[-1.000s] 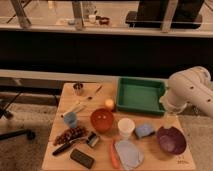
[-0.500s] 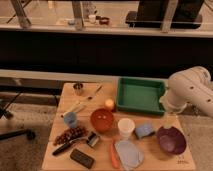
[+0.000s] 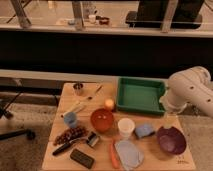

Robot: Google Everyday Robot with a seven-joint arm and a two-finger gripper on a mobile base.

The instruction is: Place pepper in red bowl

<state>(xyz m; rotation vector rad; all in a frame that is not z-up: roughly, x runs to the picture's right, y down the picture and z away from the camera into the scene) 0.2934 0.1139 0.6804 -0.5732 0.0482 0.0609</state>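
The pepper (image 3: 114,155) is a slim orange-red piece lying on the wooden table near its front edge, beside a grey-blue cloth (image 3: 128,153). The red bowl (image 3: 102,120) stands upright just behind it, at the middle of the table, with nothing in it. My white arm (image 3: 192,92) hangs over the table's right side. My gripper (image 3: 169,106) is at the arm's lower end, by the right edge of the green tray (image 3: 141,95), far from the pepper and the red bowl.
A white cup (image 3: 126,127), a blue sponge (image 3: 144,130) and a dark purple bowl (image 3: 171,140) stand right of the red bowl. A small yellow-orange fruit (image 3: 109,103) sits behind it. Grapes (image 3: 71,134), a blue cup (image 3: 70,119), a metal cup (image 3: 78,89) and a black block (image 3: 81,158) lie at the left.
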